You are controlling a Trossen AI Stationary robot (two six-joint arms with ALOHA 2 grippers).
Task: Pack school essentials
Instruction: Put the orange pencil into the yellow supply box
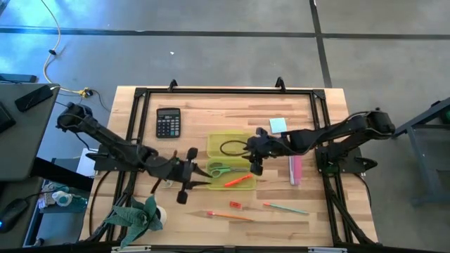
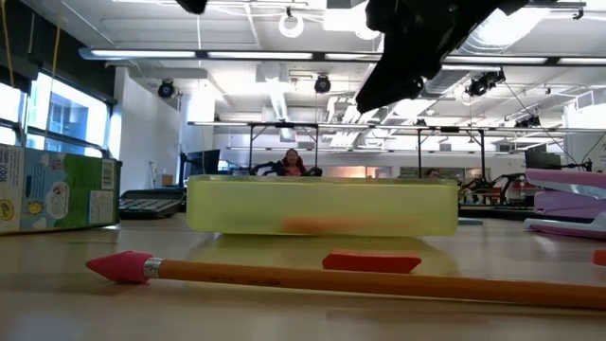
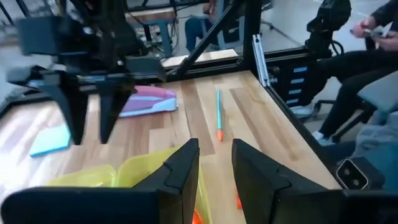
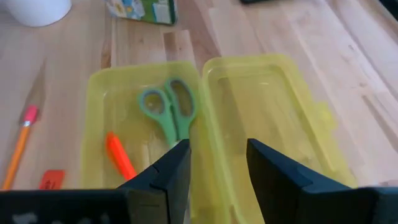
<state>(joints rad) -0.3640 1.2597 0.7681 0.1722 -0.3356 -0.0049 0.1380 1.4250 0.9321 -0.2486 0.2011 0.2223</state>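
Note:
The open translucent yellow-green case lies mid-table. Its near half holds green-handled scissors and an orange marker; its far half holds nothing. My left gripper hovers open at the case's left end, nothing between its fingers. My right gripper hovers open above the case's right end, also holding nothing. On the table near the front lie an orange pencil, a small red piece and a green pencil. A blue sticky-note pad lies at the far right.
A black calculator sits far left. A pink stapler-like thing lies right of the case. A green printed box stands left of the case, and a green plant in a white pot is at the near left corner.

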